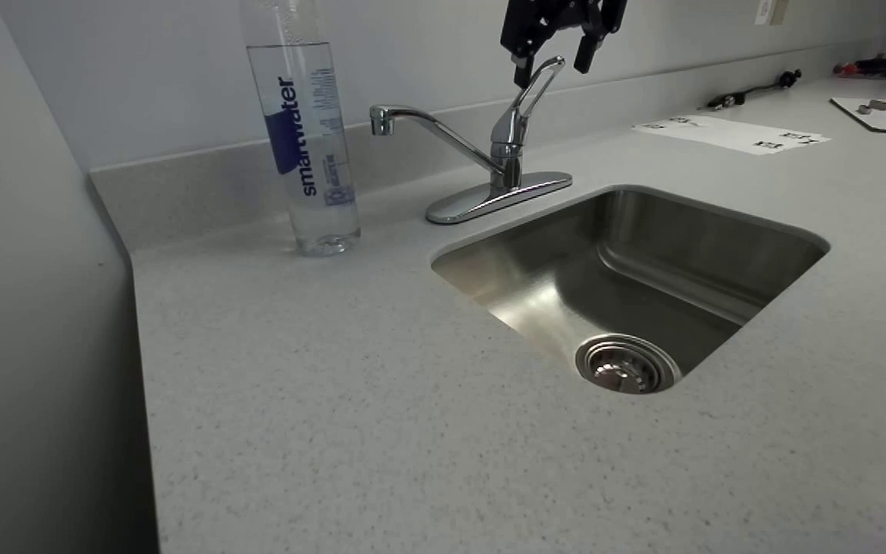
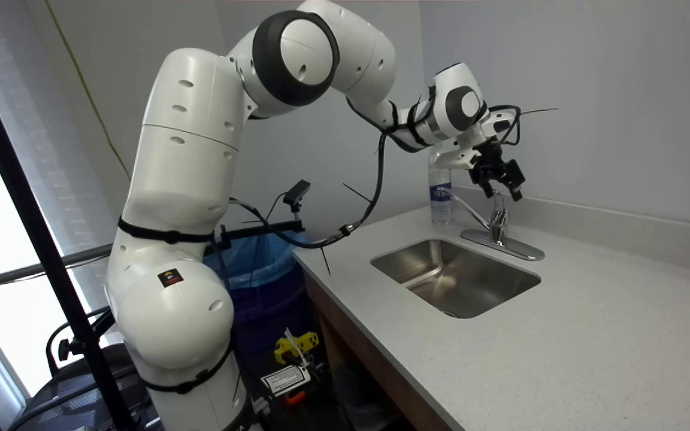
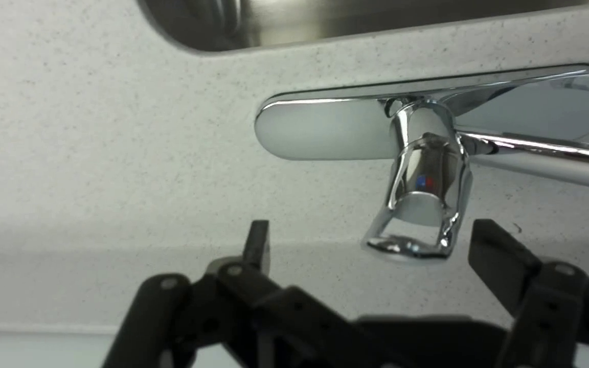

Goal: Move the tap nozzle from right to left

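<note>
The chrome tap has a looped lever handle (image 1: 510,127) that stands tilted upward above an oval base plate (image 1: 481,201). Its spout (image 1: 443,137) ends in a nozzle (image 1: 382,121), pointing toward the bottle. In an exterior view the spout (image 2: 471,206) passes in front of the bottle. My gripper (image 1: 554,65) is open above the tap, with its fingers either side of the handle's top. In the wrist view the handle (image 3: 430,168) lies between the open gripper's fingers (image 3: 370,225), nearer the right one, touching neither. There the spout (image 3: 550,156) runs off the right edge, so the nozzle is out of view.
A tall clear water bottle (image 1: 308,146) stands beside the spout. A steel sink (image 1: 674,258) lies in front of the tap. The backsplash (image 1: 204,196) runs close behind it. A marked white sheet (image 1: 727,135) lies on the counter (image 1: 320,385).
</note>
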Action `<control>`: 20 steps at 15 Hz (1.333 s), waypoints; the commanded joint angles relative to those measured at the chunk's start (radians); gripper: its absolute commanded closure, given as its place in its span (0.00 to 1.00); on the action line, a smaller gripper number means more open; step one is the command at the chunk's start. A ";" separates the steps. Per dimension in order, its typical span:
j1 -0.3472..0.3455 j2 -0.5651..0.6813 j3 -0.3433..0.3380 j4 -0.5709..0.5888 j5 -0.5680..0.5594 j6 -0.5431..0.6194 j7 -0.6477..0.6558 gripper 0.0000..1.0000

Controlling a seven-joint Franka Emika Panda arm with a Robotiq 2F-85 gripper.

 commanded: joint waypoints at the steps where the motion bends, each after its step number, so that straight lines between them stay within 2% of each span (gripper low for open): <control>1: -0.028 0.011 0.022 0.071 0.026 -0.069 -0.074 0.00; 12: -0.066 -0.029 0.052 0.118 0.094 -0.141 -0.156 0.00; 20: -0.101 -0.117 0.064 0.057 0.130 -0.223 -0.219 0.00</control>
